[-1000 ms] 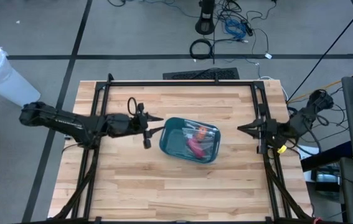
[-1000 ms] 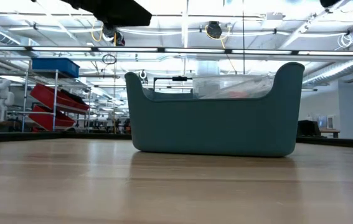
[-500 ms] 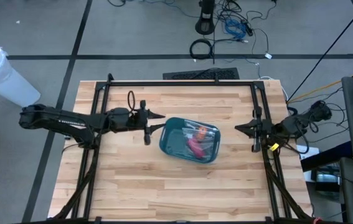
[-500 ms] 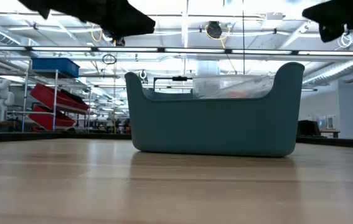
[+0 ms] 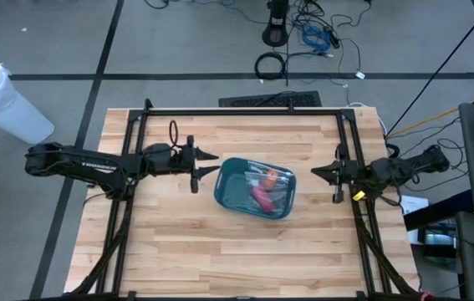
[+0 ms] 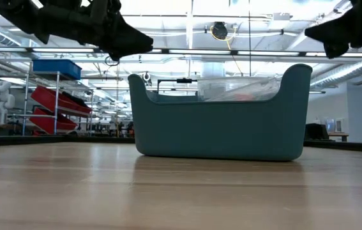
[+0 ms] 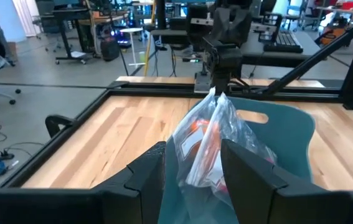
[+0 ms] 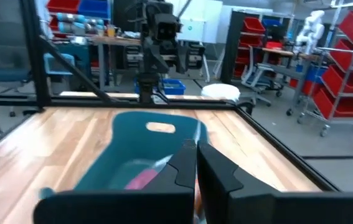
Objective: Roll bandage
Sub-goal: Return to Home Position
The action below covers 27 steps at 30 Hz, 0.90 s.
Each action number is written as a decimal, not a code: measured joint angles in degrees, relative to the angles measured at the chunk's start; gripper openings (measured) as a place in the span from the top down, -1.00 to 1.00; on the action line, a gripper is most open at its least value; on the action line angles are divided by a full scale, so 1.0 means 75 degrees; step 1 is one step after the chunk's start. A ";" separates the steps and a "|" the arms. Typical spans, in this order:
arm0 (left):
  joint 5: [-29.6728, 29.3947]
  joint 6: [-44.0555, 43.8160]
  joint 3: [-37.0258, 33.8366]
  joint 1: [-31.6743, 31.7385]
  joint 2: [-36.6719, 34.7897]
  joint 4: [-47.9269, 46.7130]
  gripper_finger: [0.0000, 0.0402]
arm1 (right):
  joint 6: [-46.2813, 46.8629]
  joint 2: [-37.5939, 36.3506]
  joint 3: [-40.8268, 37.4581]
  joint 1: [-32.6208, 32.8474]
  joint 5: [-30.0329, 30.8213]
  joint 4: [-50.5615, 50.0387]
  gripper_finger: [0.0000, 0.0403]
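One butcher-block counter (image 5: 178, 242), ringed by a black metal frame (image 5: 245, 111), on a grey floor with cables (image 5: 312, 33) coiled beyond the far edge and a white cylinder (image 5: 2, 100) off the left side. Room behind, in the low view: shelving with red bins (image 6: 56, 101) and a blue crate (image 6: 56, 67) under ceiling lights.

One teal bin (image 5: 235, 192), standing upright near the middle of the counter, between the two arms. Contents: one transparent zip lock bag (image 5: 274, 188), lying toward the bin's right side and rising just above the rim; inside it, the rolled pink bandage (image 5: 261, 198).

Left claw (image 5: 214, 165): raised above the counter just beside the bin's left end, fingers (image 7: 142, 177) spread apart, holding and touching nothing.

Right claw (image 5: 313, 172): raised near the bin's right end, fingers (image 8: 182, 168) drawn together to a narrow slit, holding nothing.
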 joint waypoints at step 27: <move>0.1108 -0.0634 -0.1255 0.0823 -0.1867 -0.0180 0.20 | 0.0727 0.0015 -0.0577 -0.1741 -0.1176 0.0847 1.00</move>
